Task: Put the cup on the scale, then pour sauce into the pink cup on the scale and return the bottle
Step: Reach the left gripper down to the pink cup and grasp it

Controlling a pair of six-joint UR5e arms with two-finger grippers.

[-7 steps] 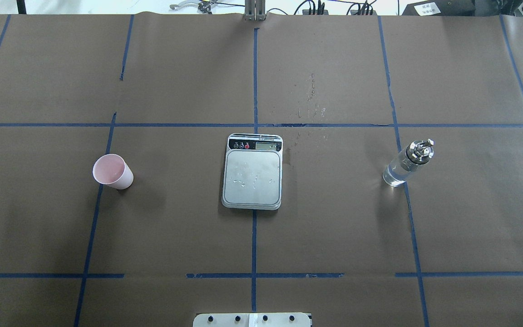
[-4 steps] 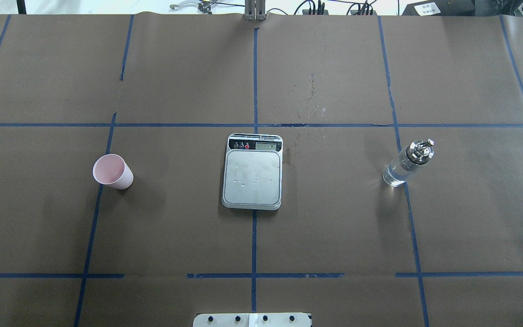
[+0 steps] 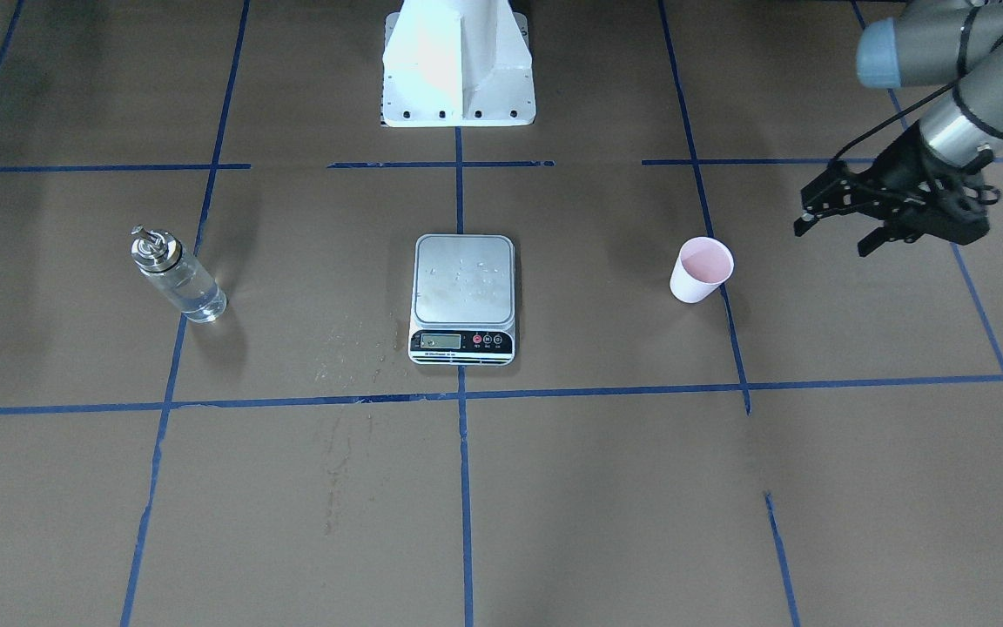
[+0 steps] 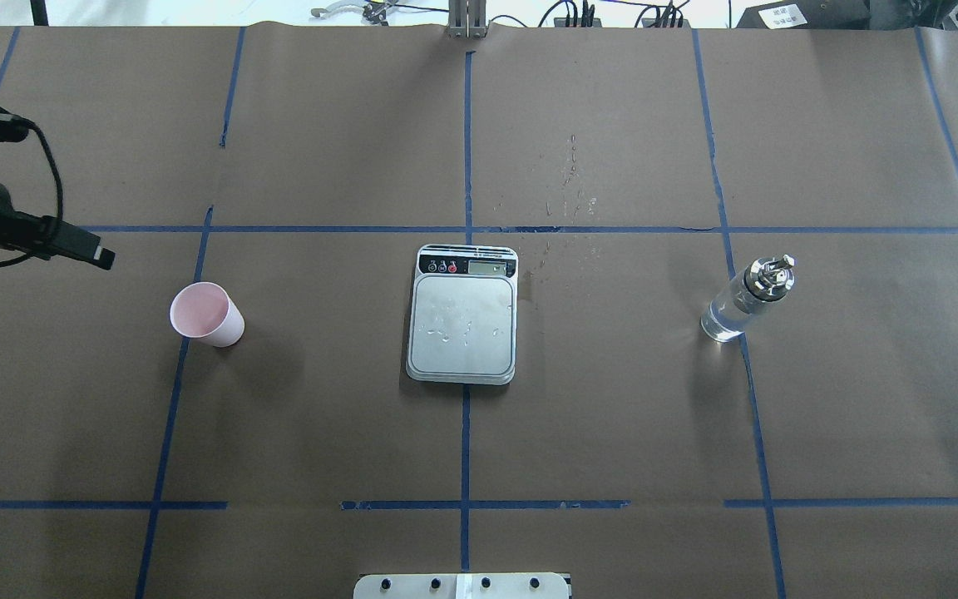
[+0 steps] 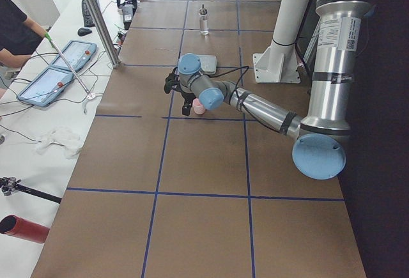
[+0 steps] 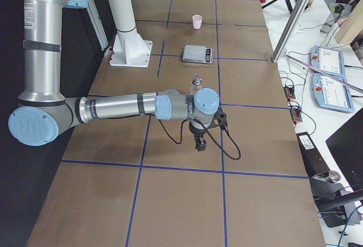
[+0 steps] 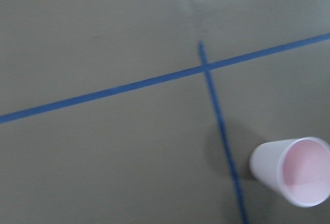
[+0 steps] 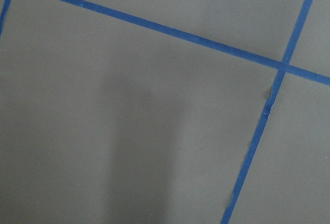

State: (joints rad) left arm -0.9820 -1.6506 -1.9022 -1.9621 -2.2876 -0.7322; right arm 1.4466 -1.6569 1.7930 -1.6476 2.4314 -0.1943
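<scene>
The pink cup (image 3: pixel 700 270) stands upright on the brown paper, apart from the scale; it also shows in the overhead view (image 4: pixel 206 314) and the left wrist view (image 7: pixel 294 170). The scale (image 4: pixel 462 314) sits at the table's middle with droplets on its bare silver platform. The clear glass bottle (image 4: pixel 747 298) with its silver cap stands upright on my right side, with clear sauce low inside. My left gripper (image 3: pixel 832 237) is open and empty, hovering beside the cup, outward of it. My right gripper (image 6: pixel 198 139) shows only in the exterior right view and at the top edge of the exterior left view, near the bottle; I cannot tell its state.
Blue tape lines cross the brown paper. Wet spots (image 4: pixel 566 187) mark the paper beyond the scale. The robot's white base (image 3: pixel 458 61) stands at the table's near edge. Cables and gear (image 4: pixel 579 12) lie along the far edge.
My left gripper has come into the overhead view from the left edge, toward the cup. The cup, scale and bottle have not moved.
</scene>
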